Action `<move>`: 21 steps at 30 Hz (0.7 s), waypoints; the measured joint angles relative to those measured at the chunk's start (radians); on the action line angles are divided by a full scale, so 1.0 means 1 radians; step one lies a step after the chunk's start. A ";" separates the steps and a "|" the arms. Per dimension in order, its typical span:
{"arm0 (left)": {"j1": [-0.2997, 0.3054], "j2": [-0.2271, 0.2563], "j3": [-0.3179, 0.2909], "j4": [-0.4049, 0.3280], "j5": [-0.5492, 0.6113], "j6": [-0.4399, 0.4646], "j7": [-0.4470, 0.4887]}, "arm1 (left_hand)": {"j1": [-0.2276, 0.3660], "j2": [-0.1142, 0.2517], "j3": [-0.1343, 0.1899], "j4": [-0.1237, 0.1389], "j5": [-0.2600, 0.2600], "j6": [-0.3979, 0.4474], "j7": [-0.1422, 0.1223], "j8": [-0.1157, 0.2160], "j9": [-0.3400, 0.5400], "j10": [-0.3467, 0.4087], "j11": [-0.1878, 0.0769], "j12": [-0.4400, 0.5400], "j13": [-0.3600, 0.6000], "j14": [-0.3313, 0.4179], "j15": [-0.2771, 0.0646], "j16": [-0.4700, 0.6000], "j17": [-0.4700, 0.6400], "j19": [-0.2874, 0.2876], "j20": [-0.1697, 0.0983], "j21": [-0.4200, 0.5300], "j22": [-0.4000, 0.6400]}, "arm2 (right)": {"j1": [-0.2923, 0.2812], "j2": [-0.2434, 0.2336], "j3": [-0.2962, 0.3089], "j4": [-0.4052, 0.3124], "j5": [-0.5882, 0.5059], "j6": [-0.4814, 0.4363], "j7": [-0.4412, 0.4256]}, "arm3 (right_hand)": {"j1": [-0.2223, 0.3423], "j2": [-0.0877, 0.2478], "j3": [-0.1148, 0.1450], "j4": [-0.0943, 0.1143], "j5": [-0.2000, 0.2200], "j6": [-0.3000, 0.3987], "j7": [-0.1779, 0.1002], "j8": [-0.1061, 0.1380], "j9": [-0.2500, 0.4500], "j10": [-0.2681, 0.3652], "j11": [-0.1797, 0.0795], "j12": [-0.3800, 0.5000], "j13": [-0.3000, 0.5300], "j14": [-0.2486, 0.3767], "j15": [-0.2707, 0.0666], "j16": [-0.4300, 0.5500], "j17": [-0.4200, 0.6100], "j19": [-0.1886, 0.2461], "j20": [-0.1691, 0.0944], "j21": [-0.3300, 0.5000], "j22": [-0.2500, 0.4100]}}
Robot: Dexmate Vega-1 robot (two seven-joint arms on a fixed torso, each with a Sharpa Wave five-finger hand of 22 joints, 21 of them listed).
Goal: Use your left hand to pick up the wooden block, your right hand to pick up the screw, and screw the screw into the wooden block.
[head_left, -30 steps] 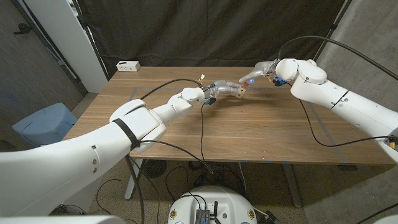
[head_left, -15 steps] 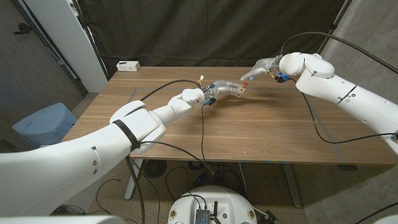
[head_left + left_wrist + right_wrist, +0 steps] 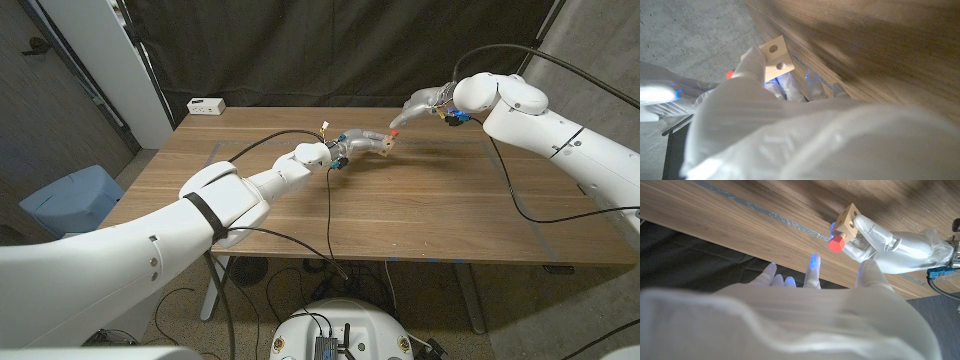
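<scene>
Room: dark curtain is hanging behind a wooden desk (image 3: 400,200); a blue bin (image 3: 70,200) is standing on the floor on the robot's left.
Far corner: a small white box (image 3: 206,105) is sitting on the desk, well apart from both hands.
Left robot hand (image 3: 357,143): it is reaching out above the desk's middle, gripping the wooden block (image 3: 385,147) at its fingertips; the left wrist view is showing the block's (image 3: 774,57) pale face with two round holes.
Screw (image 3: 835,244): its red head is sticking out of the block (image 3: 849,219) in the right wrist view, just beyond the left robot hand's fingertips.
Right robot hand (image 3: 418,105): it is hovering close beside the block, on the far side of the left robot hand; in the right wrist view its fingers (image 3: 813,271) are spreading apart, holding nothing, a little short of the screw.
Cables: black leads are trailing along both arms over the desk.
</scene>
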 measured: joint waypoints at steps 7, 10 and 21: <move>-0.002 -0.003 0.004 0.001 -0.006 0.010 0.010 | 0.000 0.000 0.000 0.000 0.000 0.005 -0.005 -0.002 0.000 0.000 0.000 0.000 0.000 0.000 0.000 0.000 0.000 -0.001 -0.001 0.000 0.000 | 0.012 0.007 -0.001 0.018 0.001 0.019 0.016 | 0.037 -0.002 0.015 -0.015 0.000 -0.023 -0.041 -0.018 -0.007 -0.022 -0.015 0.000 0.000 -0.005 -0.005 0.000 -0.002 -0.002 -0.001 0.000 -0.001; -0.002 -0.004 0.005 0.001 -0.008 0.011 0.015 | 0.000 0.000 0.000 0.000 0.000 0.006 -0.006 -0.002 0.000 0.000 0.000 0.000 0.000 0.000 0.000 0.000 0.000 -0.001 -0.001 0.000 0.000 | 0.015 0.010 -0.002 0.022 0.001 0.024 0.021 | 0.047 -0.005 0.019 -0.019 0.000 -0.037 -0.055 -0.027 -0.009 -0.027 -0.021 0.000 0.000 -0.005 -0.005 0.000 -0.002 -0.005 0.003 0.000 -0.001; -0.001 -0.005 0.005 0.002 -0.014 0.005 0.028 | 0.000 0.000 -0.001 -0.001 0.000 0.011 -0.011 0.001 -0.001 0.000 0.000 0.000 0.000 0.000 0.000 0.000 0.000 -0.004 -0.004 0.000 0.000 | 0.030 0.026 -0.012 0.046 -0.002 0.028 0.034 | 0.076 -0.003 0.035 -0.027 0.000 -0.060 -0.090 -0.047 -0.013 -0.042 -0.035 0.002 0.000 -0.011 -0.011 0.000 -0.002 -0.005 0.002 0.000 -0.001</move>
